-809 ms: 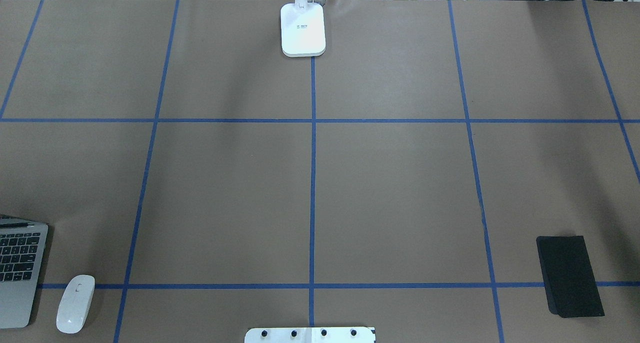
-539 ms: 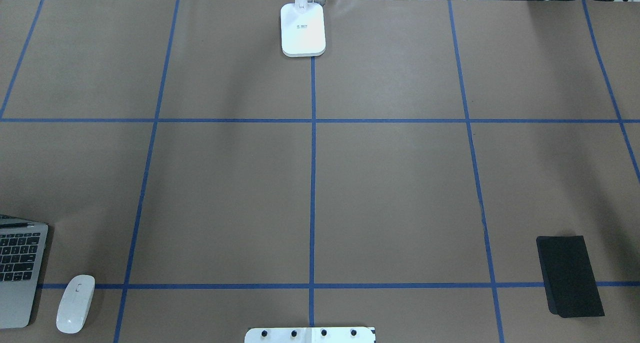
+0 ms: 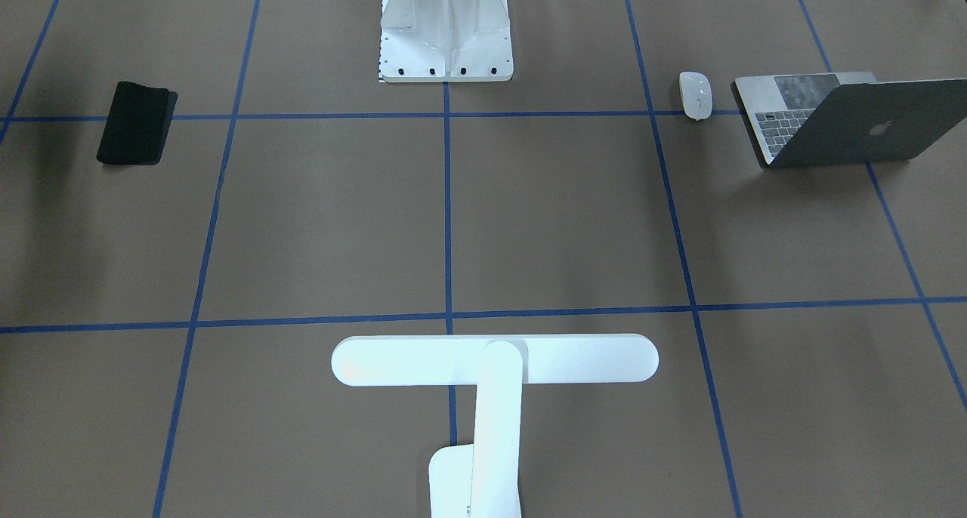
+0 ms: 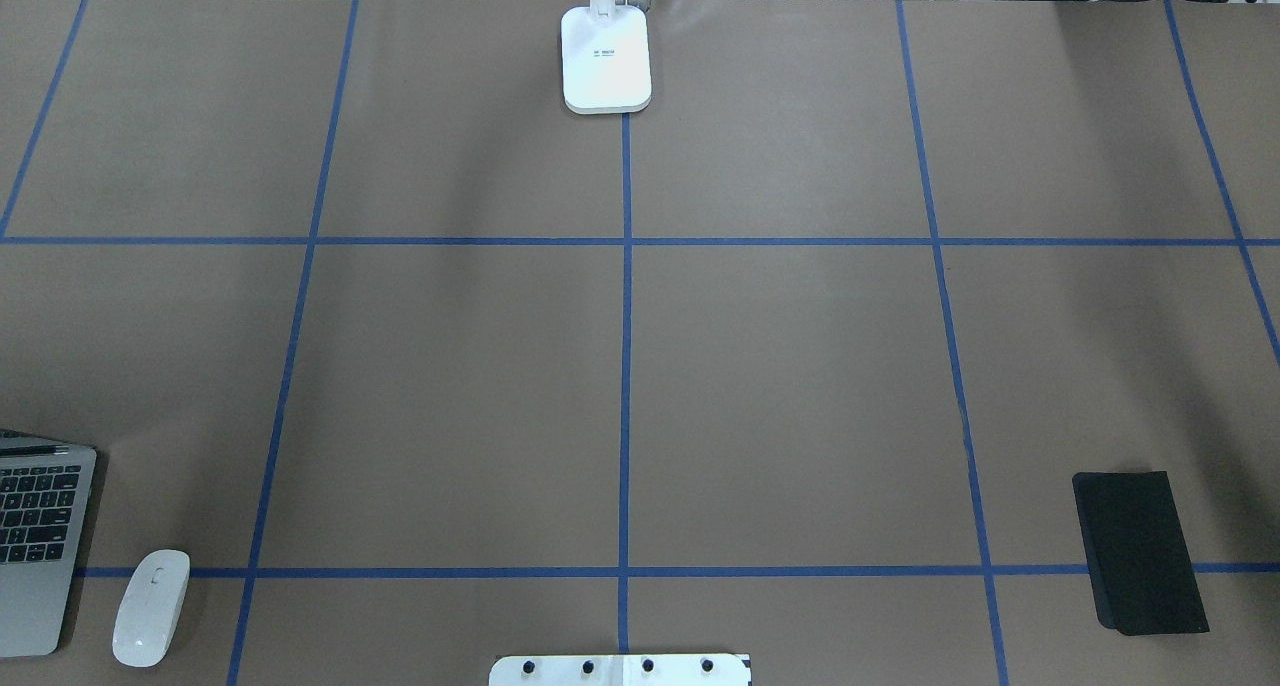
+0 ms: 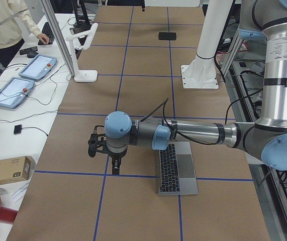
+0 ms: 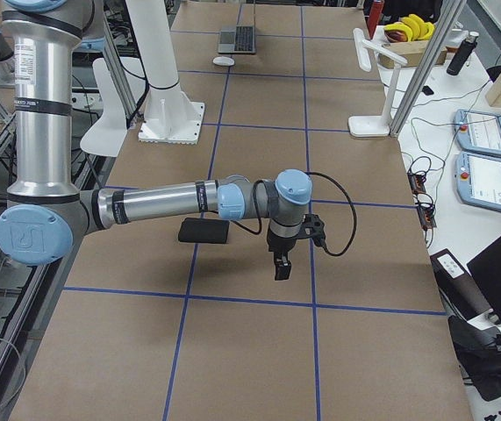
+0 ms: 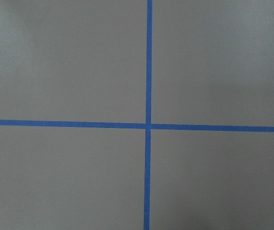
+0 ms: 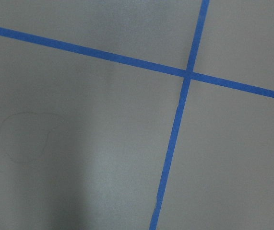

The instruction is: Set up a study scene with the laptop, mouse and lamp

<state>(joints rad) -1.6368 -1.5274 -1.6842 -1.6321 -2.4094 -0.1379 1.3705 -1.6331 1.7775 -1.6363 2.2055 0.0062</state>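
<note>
The laptop (image 3: 846, 121) stands open at the table's left end, also seen in the overhead view (image 4: 35, 536). The white mouse (image 3: 696, 95) lies beside it (image 4: 151, 607). The white lamp (image 3: 495, 359) stands at the far middle edge, its base (image 4: 606, 61) on the centre line. My left gripper (image 5: 115, 168) points down over the table beside the laptop (image 5: 176, 173); I cannot tell whether it is open or shut. My right gripper (image 6: 281, 267) points down near the black mat (image 6: 203, 231); I cannot tell its state either. Both wrist views show only brown paper and blue tape.
A flat black mat (image 4: 1138, 551) lies at the right end (image 3: 136, 123). The white bolted pedestal (image 3: 446, 27) stands at the near middle edge. Blue tape lines divide the brown paper into squares. Tablets and cables lie on the side bench (image 5: 32, 70), where a person stands.
</note>
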